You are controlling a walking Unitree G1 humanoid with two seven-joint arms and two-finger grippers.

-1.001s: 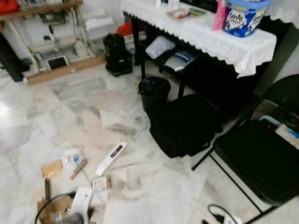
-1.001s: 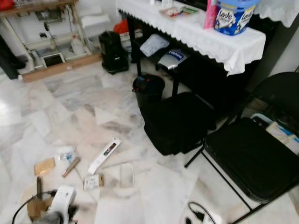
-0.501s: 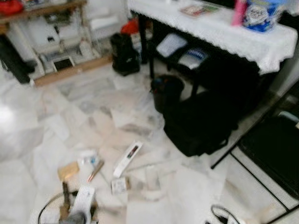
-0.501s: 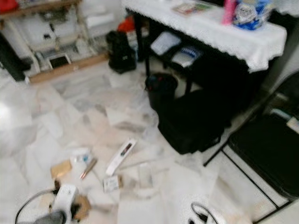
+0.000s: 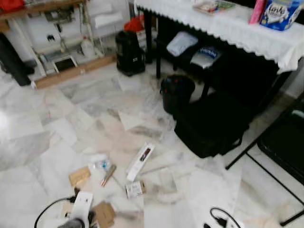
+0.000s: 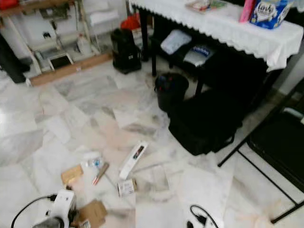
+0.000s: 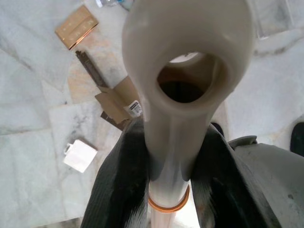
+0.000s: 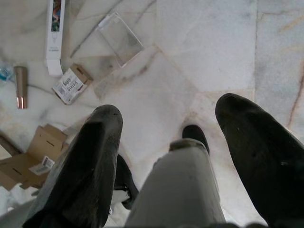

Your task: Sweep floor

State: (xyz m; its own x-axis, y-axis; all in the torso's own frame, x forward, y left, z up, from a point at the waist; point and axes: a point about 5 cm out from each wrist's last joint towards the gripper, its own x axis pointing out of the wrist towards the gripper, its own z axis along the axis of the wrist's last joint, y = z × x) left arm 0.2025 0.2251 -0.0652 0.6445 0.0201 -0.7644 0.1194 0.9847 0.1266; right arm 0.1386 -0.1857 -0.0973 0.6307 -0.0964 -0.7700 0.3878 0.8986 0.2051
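Litter lies on the pale marble floor: a long white box (image 5: 140, 161), a small printed carton (image 5: 135, 189), a clear plastic case (image 5: 167, 180), a gold box (image 5: 79, 176), a rose-gold tube (image 5: 108, 175) and torn brown cardboard (image 5: 103, 213). At the bottom left my left gripper (image 7: 171, 142) is shut on a cream handle (image 7: 183, 71) with a hole in its end. That handle top (image 5: 81, 205) stands just above the cardboard. My right gripper (image 8: 175, 118) hangs open over bare tile beside the clear case (image 8: 118, 38); a pale grey rounded part shows between its fingers, untouched.
A black bin (image 5: 176, 92) and a black bag (image 5: 213, 126) stand right of the litter, in front of a table with a white lace cloth (image 5: 228, 26). A black folding chair (image 5: 285, 142) is at the right edge. A black appliance (image 5: 129, 52) and shelves stand at the back.
The camera has turned left, so bin, bag and table have slid right and most of the chair has left the picture. The litter sits nearer the middle. Both grippers hold as before.
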